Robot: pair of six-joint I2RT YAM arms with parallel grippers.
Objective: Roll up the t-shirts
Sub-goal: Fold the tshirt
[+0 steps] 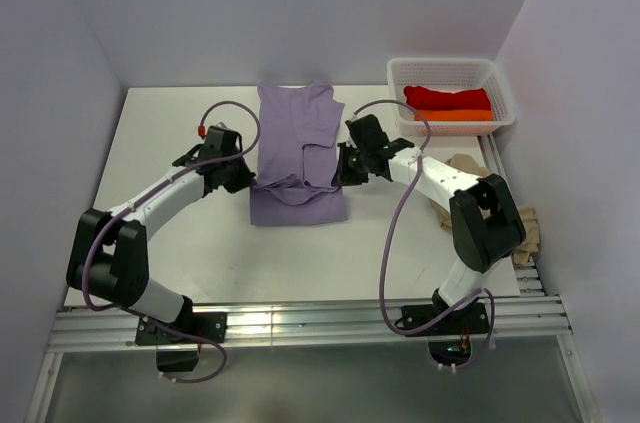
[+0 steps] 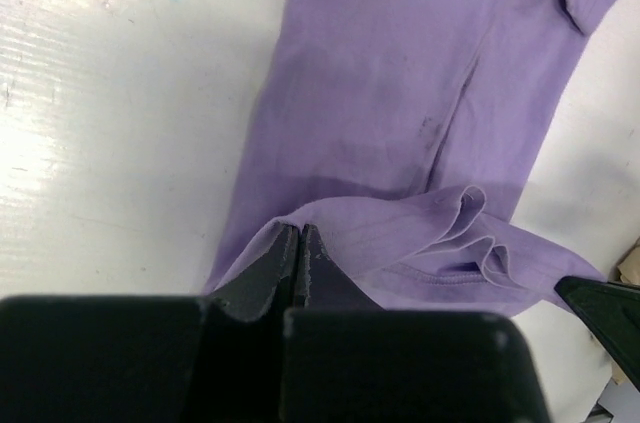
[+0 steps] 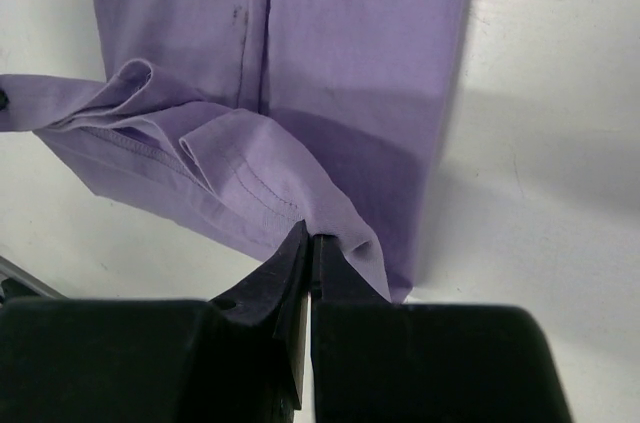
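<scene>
Soft lavender t-shirt point(image 1: 295, 123) lies in the middle of the white table point(image 1: 170, 143), folded lengthwise into a long strip running from near to far. Its cloth is thin and matte, with a stitched hem and a few faint dark marks. The near end is lifted off the table and turned back over the strip in loose, rippled folds.

The left gripper point(image 1: 238, 176) meets the shirt's left edge and the right gripper point(image 1: 345, 165) its right edge. Each has its black fingers pinched tight together on the raised hem, with cloth caught between the tips. Both arms reach forward and inward, elbows bent outward, wrists low over the table.

At the far right stands a white plastic mesh basket point(image 1: 500, 93). Inside it a red t-shirt point(image 1: 447, 98) lies as a compact bundle just behind an orange t-shirt point(image 1: 455, 115). A crumpled beige t-shirt point(image 1: 527, 231) sits at the table's right edge, partly hidden behind the right arm.
</scene>
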